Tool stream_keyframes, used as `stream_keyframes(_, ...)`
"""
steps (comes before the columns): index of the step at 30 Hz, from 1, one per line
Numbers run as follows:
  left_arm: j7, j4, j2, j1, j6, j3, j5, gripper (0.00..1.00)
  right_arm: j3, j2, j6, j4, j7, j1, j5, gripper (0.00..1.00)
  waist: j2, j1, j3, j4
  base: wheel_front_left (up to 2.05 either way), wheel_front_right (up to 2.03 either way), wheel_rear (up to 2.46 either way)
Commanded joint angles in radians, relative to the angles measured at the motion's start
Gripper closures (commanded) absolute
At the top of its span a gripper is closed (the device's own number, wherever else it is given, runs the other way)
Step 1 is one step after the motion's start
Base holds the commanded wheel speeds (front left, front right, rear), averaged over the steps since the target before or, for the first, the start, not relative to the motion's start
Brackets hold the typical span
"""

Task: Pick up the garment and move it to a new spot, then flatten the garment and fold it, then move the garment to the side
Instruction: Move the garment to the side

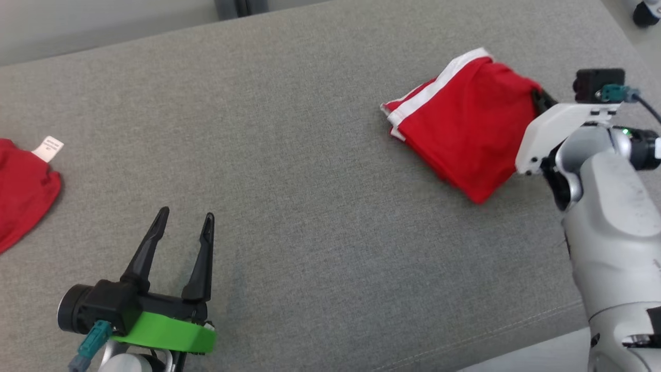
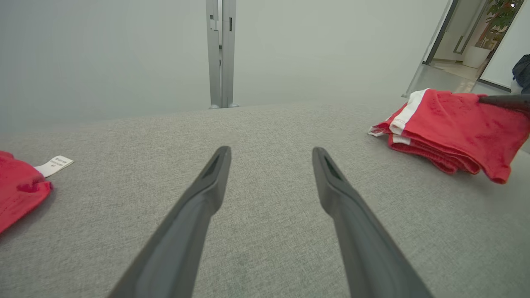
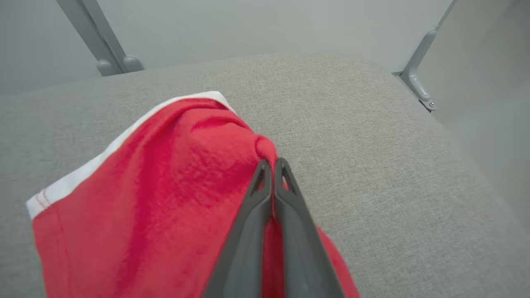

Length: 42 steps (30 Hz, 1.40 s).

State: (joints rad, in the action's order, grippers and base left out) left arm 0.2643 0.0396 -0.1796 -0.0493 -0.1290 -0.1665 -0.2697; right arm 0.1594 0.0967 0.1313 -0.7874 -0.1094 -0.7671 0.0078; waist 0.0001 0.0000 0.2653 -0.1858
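head view shows you the folded red garment (image 1: 465,129) lifted by one edge from the grey table (image 1: 310,181), over toward its right side, with the white trim (image 1: 439,85) running along the edge that faces away from your right arm; your right gripper (image 1: 540,98) meets the garment at its right edge; in the right wrist view the fingers (image 3: 248,215) are pressed together on a small bunch of red cloth at their tips; in the left wrist view the cloth rises toward that pinch while the rest of the fold hangs down toward the table; your left gripper (image 1: 186,219) sits well apart at the near left, its fingers (image 2: 198,207) spread wide above the table; a second red garment (image 1: 23,191) with a white label (image 1: 49,148) lies at the table's left edge
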Motion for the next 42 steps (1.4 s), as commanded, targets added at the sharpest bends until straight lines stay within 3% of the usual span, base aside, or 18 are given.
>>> stream_keyframes(1,0.0,-0.002,-0.02,-0.023,-0.003,0.002,-0.009,0.0,0.02,0.02,-0.001,0.0,0.0,-0.038,-0.033,1.0,-0.0001,0.0,0.152,0.013,0.0,0.0,0.0)
stream_keyframes(11,0.0,-0.023,-0.077,-0.055,-0.003,0.022,-0.024,0.0,0.264,0.14,-0.001,0.021,-0.025,-0.147,-0.228,1.0,-0.0001,0.0,0.248,0.074,0.0,0.0,0.0)
stream_keyframes(19,0.0,-0.04,-0.095,-0.051,-0.003,0.031,-0.026,0.0,0.439,0.156,-0.001,0.043,-0.057,-0.162,-0.348,1.0,-0.0001,0.0,0.264,0.083,0.0,0.0,0.0)
stream_keyframes(27,0.0,-0.035,-0.093,-0.036,-0.003,0.037,-0.014,0.0,0.518,0.139,-0.001,0.076,-0.035,-0.143,-0.427,1.0,-0.0001,0.0,0.244,0.072,0.0,0.0,0.0)
stream_keyframes(38,0.0,-0.03,-0.089,-0.026,-0.003,0.032,-0.007,0.0,0.549,0.161,-0.001,0.076,-0.057,-0.131,-0.471,1.0,-0.0001,0.0,0.228,0.076,0.0,0.0,0.0)
stream_keyframes(39,0.0,-0.028,-0.086,-0.025,-0.003,0.031,-0.007,0.0,0.556,0.162,-0.001,0.078,-0.057,-0.122,-0.478,0.7,-0.0001,0.0,0.226,0.077,0.0,0.0,0.0)
stream_keyframes(40,0.0,-0.027,-0.084,-0.025,-0.003,0.031,-0.007,0.0,0.563,0.162,-0.001,0.081,-0.059,-0.116,-0.486,0.11,-0.0001,0.0,0.224,0.078,0.0,0.0,0.0)
stream_keyframes(41,0.0,-0.026,-0.081,-0.023,-0.003,0.031,-0.006,0.0,0.575,0.161,-0.001,0.085,-0.063,-0.111,-0.495,0.0,-0.0001,0.0,0.221,0.079,0.0,0.0,0.0)
stream_keyframes(42,0.0,-0.024,-0.079,-0.022,-0.003,0.031,-0.006,0.0,0.581,0.162,-0.001,0.088,-0.065,-0.107,-0.507,0.0,-0.0001,0.0,0.218,0.079,0.0,0.0,0.0)
